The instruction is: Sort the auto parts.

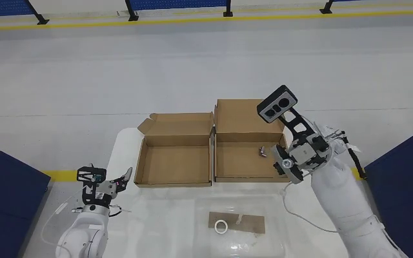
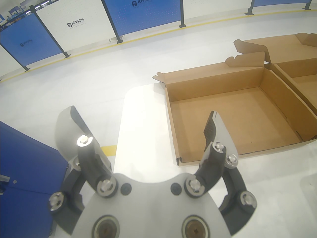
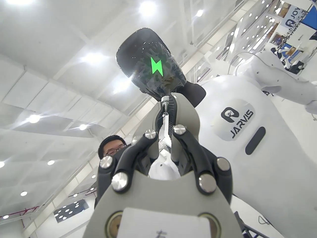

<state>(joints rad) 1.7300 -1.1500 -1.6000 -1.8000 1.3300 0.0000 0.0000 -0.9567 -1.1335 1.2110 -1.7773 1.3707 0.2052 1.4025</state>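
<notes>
Two open cardboard boxes stand side by side on the white table (image 1: 161, 219): the left box (image 1: 143, 161) with a bare floor, and the right box (image 1: 222, 138) with a small metal part (image 1: 263, 151) inside. My left gripper (image 1: 120, 180) sits open and holds nothing near the table's left edge, beside the left box (image 2: 215, 80); its fingertips frame bare table in the left wrist view (image 2: 142, 113). My right gripper (image 1: 288, 161) is over the right box's near right corner, turned upward. In the right wrist view it (image 3: 165, 115) is shut on a small threaded metal screw (image 3: 165, 102).
A white ring (image 1: 222, 226) lies on a flat cardboard sheet (image 1: 248, 223) at the table's front middle. The second box (image 2: 299, 80) shows past the left box. Blue and white partition panels (image 2: 138, 3) stand across the floor beyond the table.
</notes>
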